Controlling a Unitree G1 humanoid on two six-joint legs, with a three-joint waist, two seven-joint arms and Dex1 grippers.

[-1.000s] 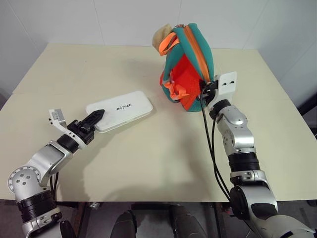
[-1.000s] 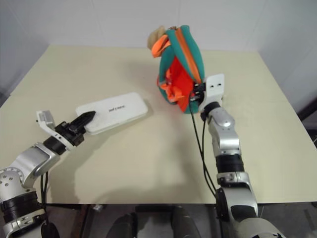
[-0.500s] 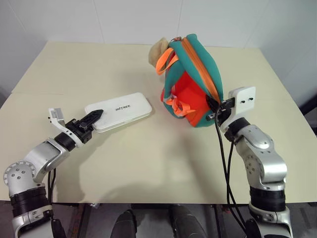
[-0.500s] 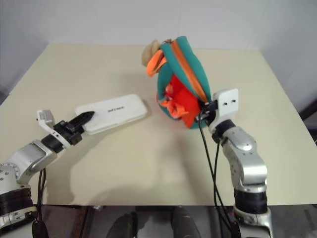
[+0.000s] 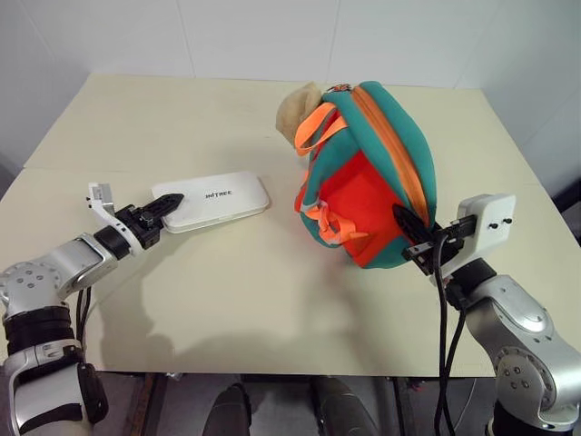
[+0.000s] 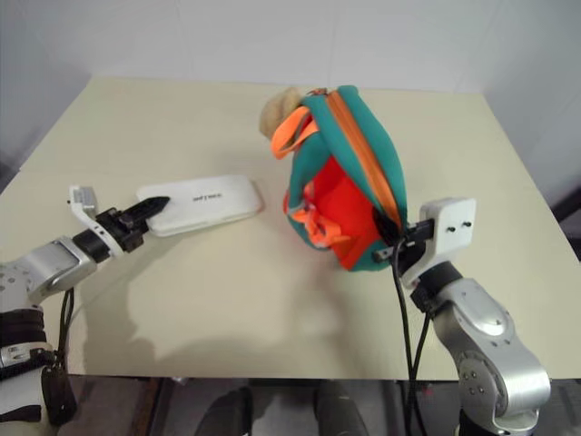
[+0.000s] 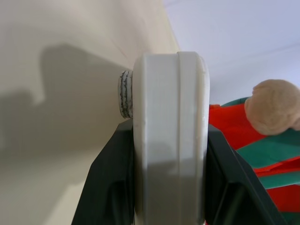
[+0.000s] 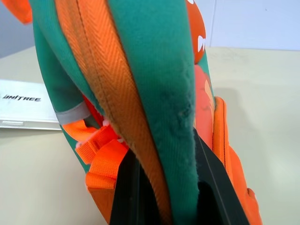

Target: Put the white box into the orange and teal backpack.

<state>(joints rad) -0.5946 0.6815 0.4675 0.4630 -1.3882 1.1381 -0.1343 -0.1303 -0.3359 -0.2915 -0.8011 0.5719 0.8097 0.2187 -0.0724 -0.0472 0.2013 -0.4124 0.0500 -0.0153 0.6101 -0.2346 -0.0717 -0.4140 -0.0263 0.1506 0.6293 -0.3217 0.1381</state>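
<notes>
One white box, one backpack and two grippers are on or over the desk (image 5: 236, 300).

Nearest, toward the desk's right front corner, the right gripper (image 5: 410, 234) has its two black fingers pinched on the teal edge of the orange and teal backpack (image 5: 368, 177), beside the orange zipper trim. In the right wrist view the teal fabric and orange webbing run down between the two fingers (image 8: 213, 187).

Toward the left front of the desk, the left gripper (image 5: 161, 210) has its jaws clamped on the near-left end of the white box (image 5: 213, 200), one finger on the lid and the other below it. The left wrist view looks along the box edge-on, a dark finger (image 7: 110, 183) pressed against each flat face.

The box lies left of the desk's middle, its long axis running roughly parallel with the front edge, slightly skewed, the gripped end toward the left edge and the free end pointing at the backpack, near it but apart. Its lid faces up, with dark lettering (image 5: 216, 193) on it.

The backpack sits right of centre, its orange back panel facing the box and its long axis running from the gripped front end back toward the far edge. Its beige fuzzy plush piece (image 5: 298, 104) and an orange strap loop (image 5: 318, 134) are at the far end.
</notes>
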